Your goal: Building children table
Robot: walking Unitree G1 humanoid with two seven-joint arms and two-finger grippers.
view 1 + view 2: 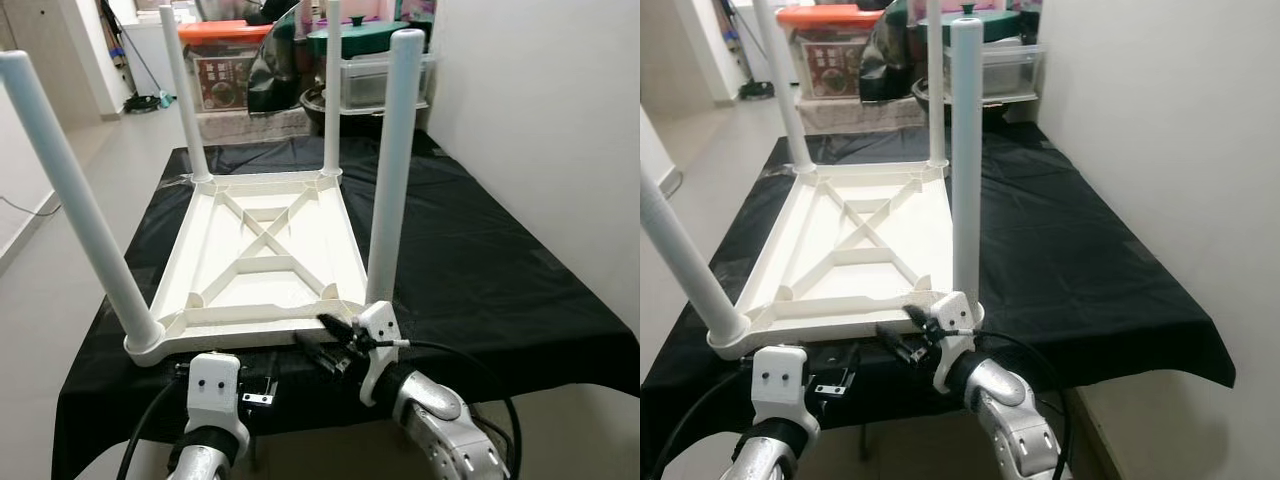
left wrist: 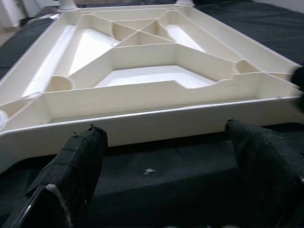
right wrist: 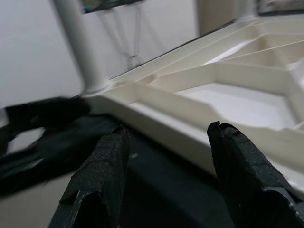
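A white plastic children's table [image 1: 262, 262] lies upside down on a black-covered bench [image 1: 470, 260], its four legs pointing up. The near-left leg [image 1: 70, 195] leans outward, while the near-right leg [image 1: 393, 160] stands straight. My left gripper [image 2: 166, 137] is open, low at the tabletop's near edge, left of middle; its fingers [image 2: 80, 156] stop just short of the rim. My right gripper [image 1: 330, 340] is open too, at the near edge beside the near-right leg's base. In the right wrist view the fingers [image 3: 237, 156] frame the white rim without gripping it.
Behind the bench stand a red-lidded box [image 1: 225, 60], a green pot [image 1: 360, 40] and clear plastic bins [image 1: 380, 80]. A white wall [image 1: 540, 100] runs close along the right. Pale floor [image 1: 60, 290] lies to the left. A black cable [image 1: 470, 355] loops off my right wrist.
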